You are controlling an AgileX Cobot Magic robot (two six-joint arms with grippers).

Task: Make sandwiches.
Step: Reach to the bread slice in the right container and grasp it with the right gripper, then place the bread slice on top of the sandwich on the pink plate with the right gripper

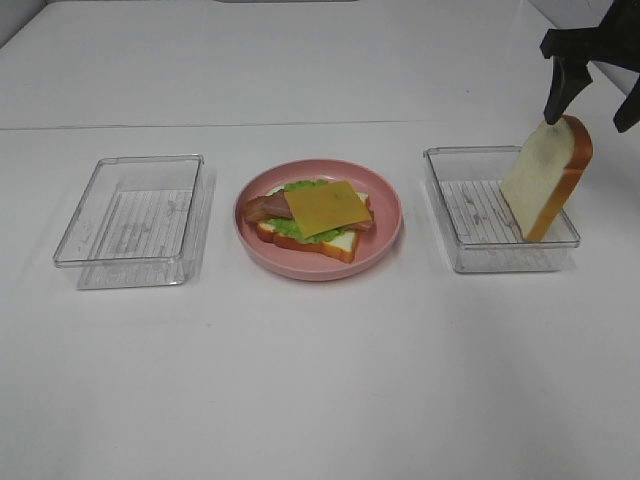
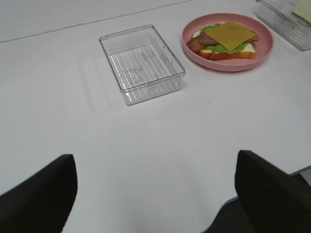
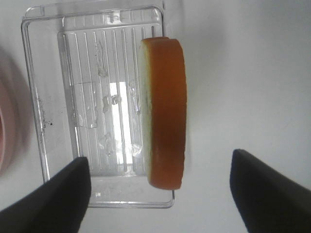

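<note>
We are looking at a white tabletop point(image 1: 320, 380) with a pink plate point(image 1: 385, 245) sitting in the middle, carrying an open stack point(image 1: 312, 215): a bread base, lettuce, bacon, and a yellow cheese slice point(image 1: 327, 207) lying on top. A clear tray point(image 1: 130, 220) is sitting well to the left of the plate, and a second tray point(image 1: 465, 245) is sitting to its right. Our right gripper point(image 1: 592, 90) is hanging above that right tray; a bread slice point(image 1: 548, 175) is standing upright under it, lower corner over the tray, and it is not gripped, with the open fingers apart on either side of it. Our left gripper point(image 2: 155, 194) is hovering spread apart over bare tabletop, grasping nothing.
</note>
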